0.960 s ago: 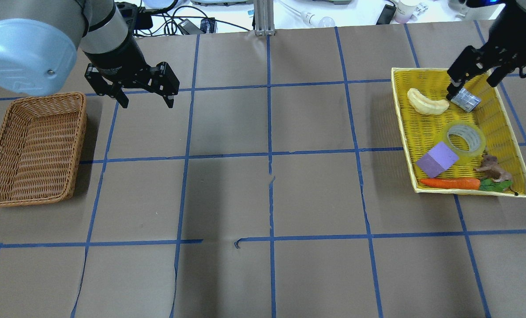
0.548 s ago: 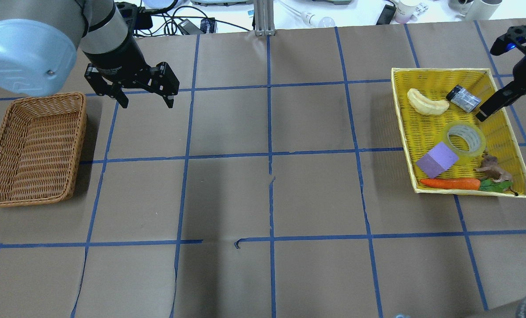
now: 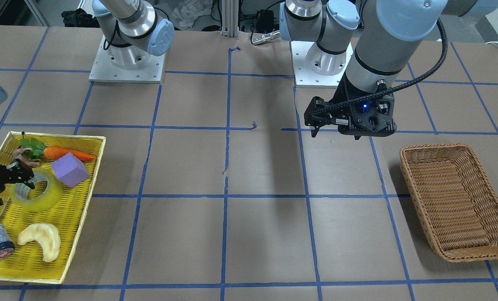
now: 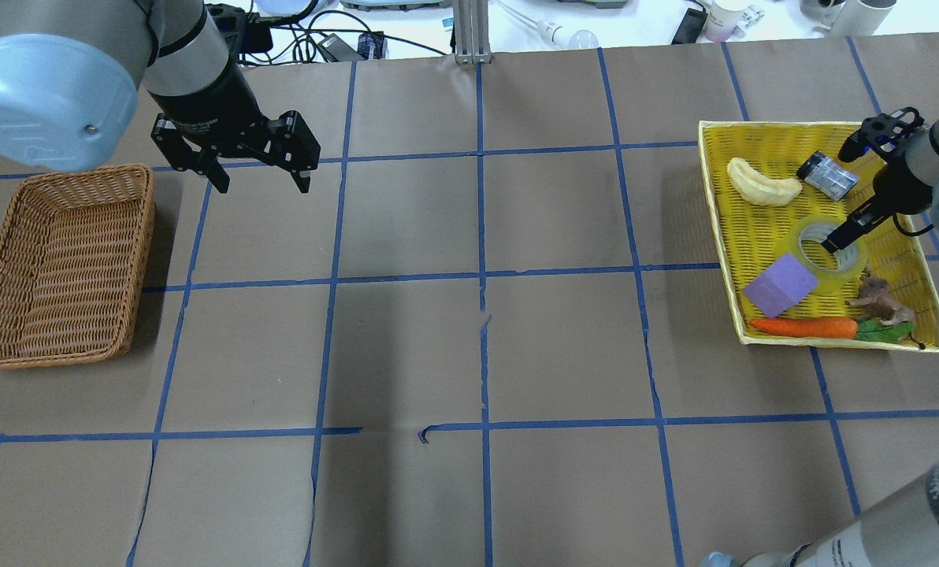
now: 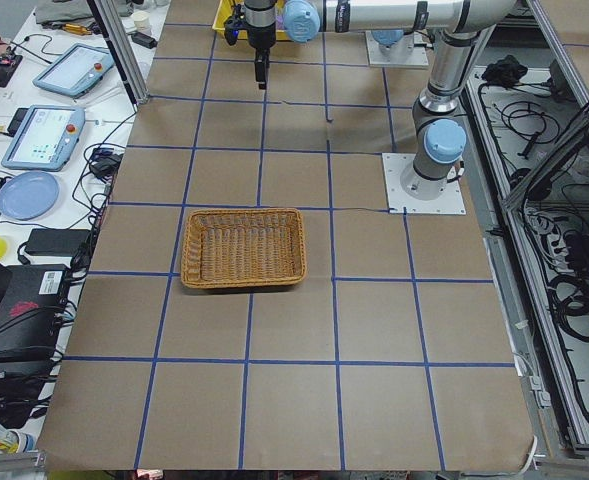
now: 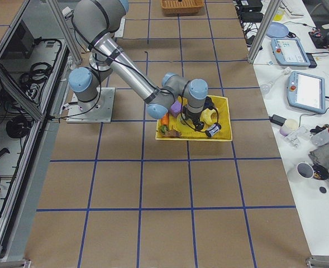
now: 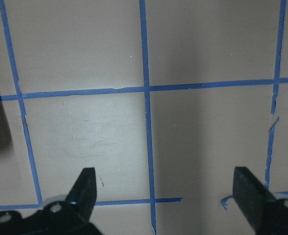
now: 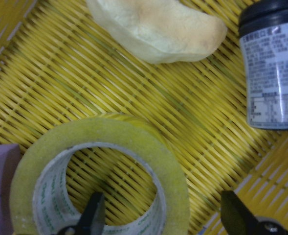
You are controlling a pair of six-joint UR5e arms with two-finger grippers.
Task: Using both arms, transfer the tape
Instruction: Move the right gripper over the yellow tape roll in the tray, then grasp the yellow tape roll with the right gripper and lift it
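The tape (image 4: 848,272), a yellow translucent roll with a pale core, lies flat in the yellow tray (image 4: 707,197). It also shows in the front view (image 3: 44,201) and the right wrist view (image 8: 148,147). My right gripper (image 4: 848,231) is open and down at the roll. In the right wrist view, the right gripper (image 8: 163,220) has one finger inside the core and the other outside the ring's wall. My left gripper (image 4: 257,169) is open and empty, hanging above the table beside the wicker basket (image 4: 60,268). The left wrist view shows the left gripper (image 7: 166,191) over bare paper.
The tray also holds a pale crescent pastry (image 4: 762,185), a small grey-black can (image 4: 828,175), a purple cube (image 4: 781,285) touching the tape, a carrot (image 4: 804,327) and a brown toy animal (image 4: 879,303). The wicker basket stands at the far left.
My right gripper has moved from the can, past the tray's right side, down onto the tape, with one finger now inside its core. The left arm has not moved.
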